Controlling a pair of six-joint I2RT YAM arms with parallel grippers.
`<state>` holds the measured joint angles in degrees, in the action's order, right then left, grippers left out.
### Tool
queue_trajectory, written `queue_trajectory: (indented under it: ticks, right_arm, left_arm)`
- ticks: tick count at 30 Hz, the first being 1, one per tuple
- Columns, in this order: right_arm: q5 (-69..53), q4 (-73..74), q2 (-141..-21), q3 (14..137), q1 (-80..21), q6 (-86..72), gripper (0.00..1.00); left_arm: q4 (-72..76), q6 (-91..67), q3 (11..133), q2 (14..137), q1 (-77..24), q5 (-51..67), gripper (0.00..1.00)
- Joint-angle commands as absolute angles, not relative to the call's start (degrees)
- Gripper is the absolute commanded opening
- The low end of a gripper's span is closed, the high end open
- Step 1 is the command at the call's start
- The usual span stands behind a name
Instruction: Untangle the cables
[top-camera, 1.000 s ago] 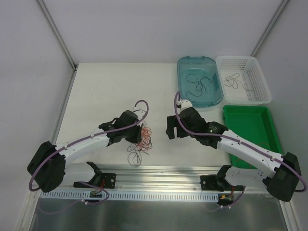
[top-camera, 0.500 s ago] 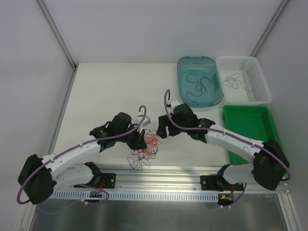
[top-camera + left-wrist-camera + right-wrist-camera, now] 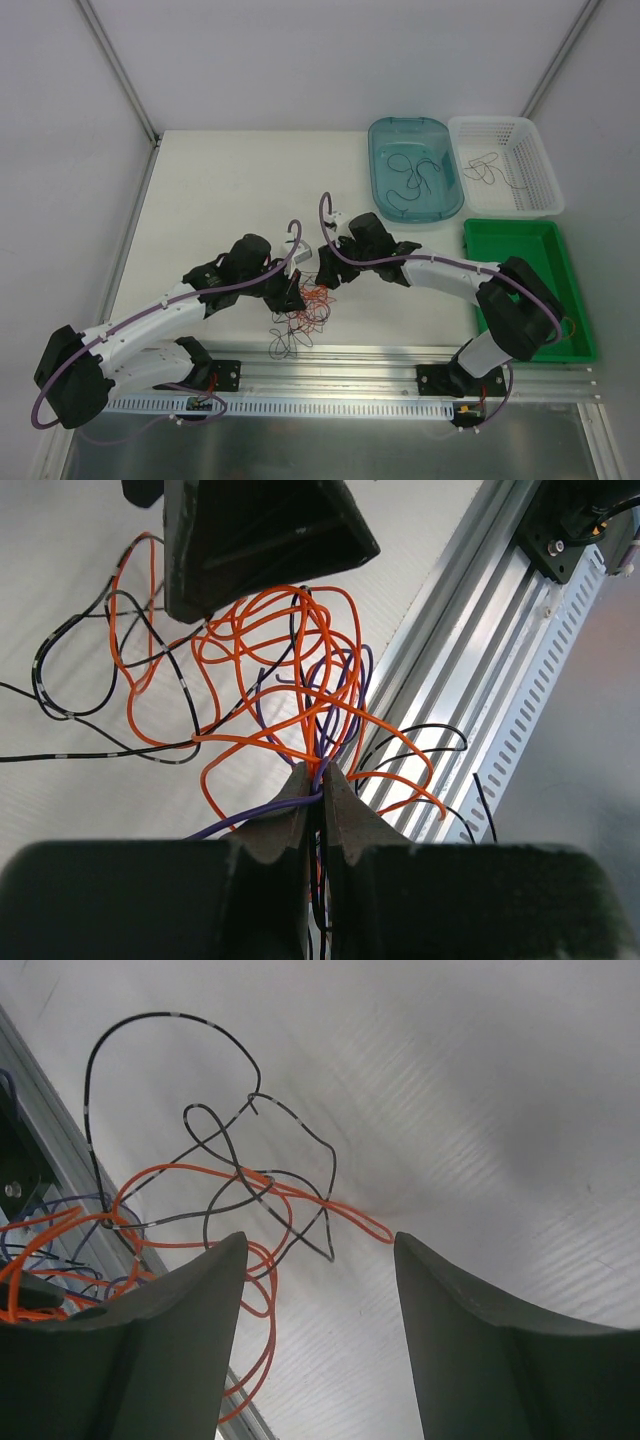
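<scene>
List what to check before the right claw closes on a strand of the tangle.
1. Left claw shut on the cables: ok. Its tips are closed with a purple strand pinched between them.
2. Left claw holds only one strand: cannot tell. Orange wire runs into the tips too.
3. Right claw open: ok. Its jaws are wide apart and grip nothing.
4. A single strand lined up with the right claw's gap: not ok. An orange strand and a black strand cross just beyond it.
5. Claws apart from each other: ok. The left wrist view shows them close but with a gap.
</scene>
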<state>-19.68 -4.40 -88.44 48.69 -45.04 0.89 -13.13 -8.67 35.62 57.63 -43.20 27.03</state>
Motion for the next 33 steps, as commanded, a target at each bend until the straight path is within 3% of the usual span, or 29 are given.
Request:
queue_trajectory:
  ticks: [1, 8, 11, 15, 21, 28, 33]
  right_arm:
    - [-26.63, -8.35, -90.87, 50.63, -45.18, 3.95, 0.64]
    - [-27.51, -11.25, -92.46, 50.36, -44.91, 4.13, 0.48]
    - [-27.60, -11.60, -91.67, 50.27, -44.65, 4.31, 0.33]
    - [-27.25, -11.87, -89.83, 49.57, -44.30, 4.48, 0.01]
    - [-23.75, -7.66, -82.82, 48.43, -41.67, 5.27, 0.01]
    - [-11.97, 12.08, -69.20, 50.62, -35.08, 5.72, 0.01]
    - [-3.70, 26.24, -58.64, 55.35, -28.92, 4.31, 0.01]
  left_arm:
    - [-11.95, -7.56, 35.07, 56.95, -44.03, 29.36, 0.00]
    - [-12.04, -8.00, 35.24, 57.31, -44.12, 29.53, 0.00]
    - [-12.04, -8.17, 35.16, 57.30, -44.12, 29.18, 0.00]
    - [-12.04, -8.70, 35.07, 56.87, -44.12, 28.39, 0.00]
    - [-12.92, -10.54, 34.63, 56.16, -44.12, 23.31, 0.00]
    - [-17.75, -15.99, 34.63, 56.25, -42.54, 8.20, 0.00]
    - [-21.79, -19.77, 35.77, 57.48, -35.17, 3.08, 0.00]
